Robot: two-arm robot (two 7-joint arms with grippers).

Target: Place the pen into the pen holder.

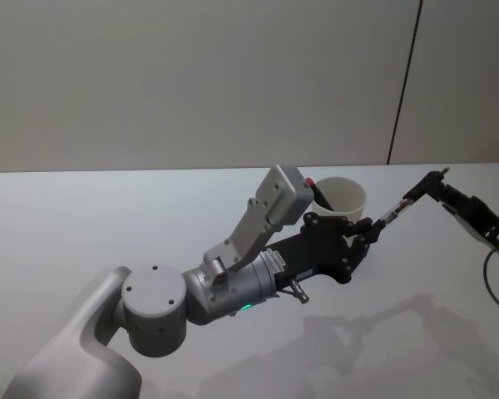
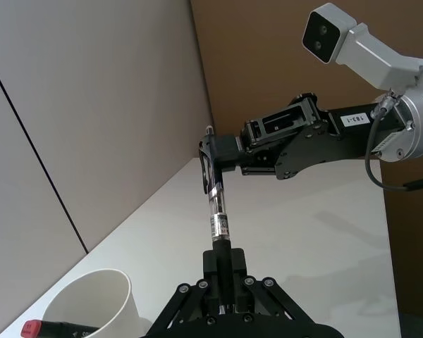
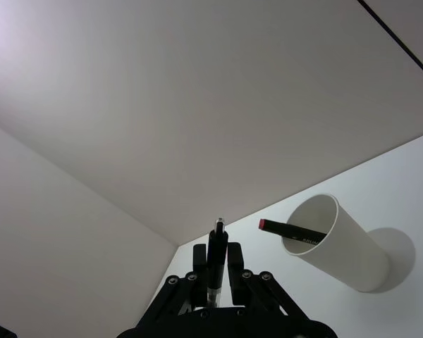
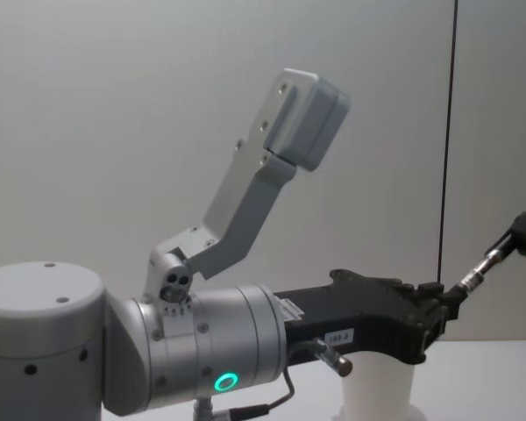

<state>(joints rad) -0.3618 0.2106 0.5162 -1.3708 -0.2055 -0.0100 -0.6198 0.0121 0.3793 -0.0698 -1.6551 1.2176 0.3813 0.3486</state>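
The pen point(image 1: 397, 210) was held off the table point(image 1: 83, 224), spanning between the two grippers above the table's far right part. The left gripper point(image 1: 368, 231) was closed on the pen's lower end; the right gripper point(image 1: 432, 180) was closing on its upper end, near the clip. The pen holder point(image 1: 343, 199), a white paper cup, stood upright on the table just beyond the left gripper, toward the far edge. A marker with a red cap point(image 3: 295, 231) already leaned inside it, cap protruding over the rim.

Judged handling: the pen appeared light, stiff and smooth-barrelled, liable to slip or swivel in a narrow grip; the mid-barrel, at the labelled band, seemed the soundest hold. The cup appeared light and easily tipped, so a pen pushed against its rim could tip it.

Writing: a printed band point(image 2: 219, 226) on the pen's barrel and print on the marker's body were not legible.
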